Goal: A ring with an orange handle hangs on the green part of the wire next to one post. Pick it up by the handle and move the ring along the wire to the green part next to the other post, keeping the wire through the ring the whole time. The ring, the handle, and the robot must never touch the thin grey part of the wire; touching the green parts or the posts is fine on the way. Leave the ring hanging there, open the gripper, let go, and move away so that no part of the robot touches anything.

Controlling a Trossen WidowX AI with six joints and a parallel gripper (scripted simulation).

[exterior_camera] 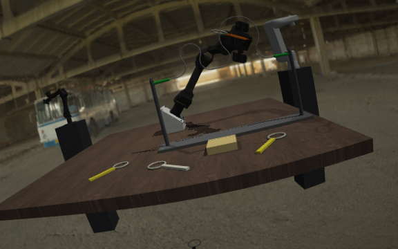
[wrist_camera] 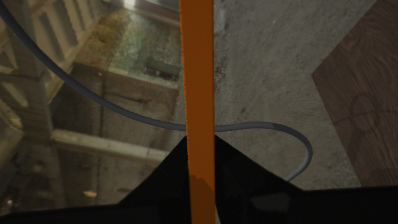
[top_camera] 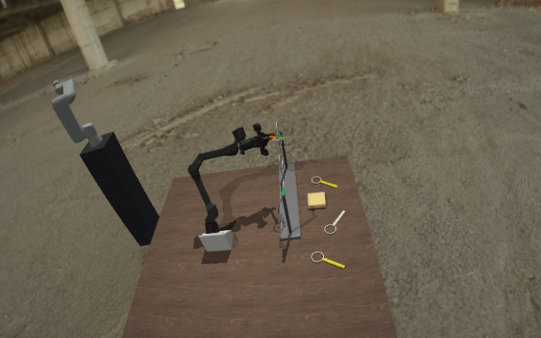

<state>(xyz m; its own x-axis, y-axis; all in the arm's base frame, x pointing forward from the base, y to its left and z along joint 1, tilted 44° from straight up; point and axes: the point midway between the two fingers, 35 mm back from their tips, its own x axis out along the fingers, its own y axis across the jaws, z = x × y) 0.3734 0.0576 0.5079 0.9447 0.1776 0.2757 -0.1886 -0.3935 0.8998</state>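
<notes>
My gripper (top_camera: 269, 138) (wrist_camera: 200, 143) is shut on the orange handle (exterior_camera: 238, 36) (wrist_camera: 199, 75), high above the table. The pale ring (exterior_camera: 215, 33) lies nearly flat at the handle's end, left of it in the exterior view, where the wire's tall loop rises. The ring seems to be around the grey wire (exterior_camera: 258, 38) (wrist_camera: 150, 121); whether they touch I cannot tell. The ring is outside the wrist view. One green part (exterior_camera: 162, 81) (top_camera: 284, 192) adjoins the near post (exterior_camera: 159, 114); the other green part (exterior_camera: 281, 54) adjoins the far post (exterior_camera: 296, 84).
A grey base bar (top_camera: 290, 202) (exterior_camera: 254, 128) joins the posts on the table. Beyond it lie a yellow block (top_camera: 316, 200) (exterior_camera: 222, 144), two yellow-handled rings and a white-handled ring. The wire's lower loop (exterior_camera: 180, 52) stands on the near-post side. A black pedestal (top_camera: 120, 188) stands beside the table.
</notes>
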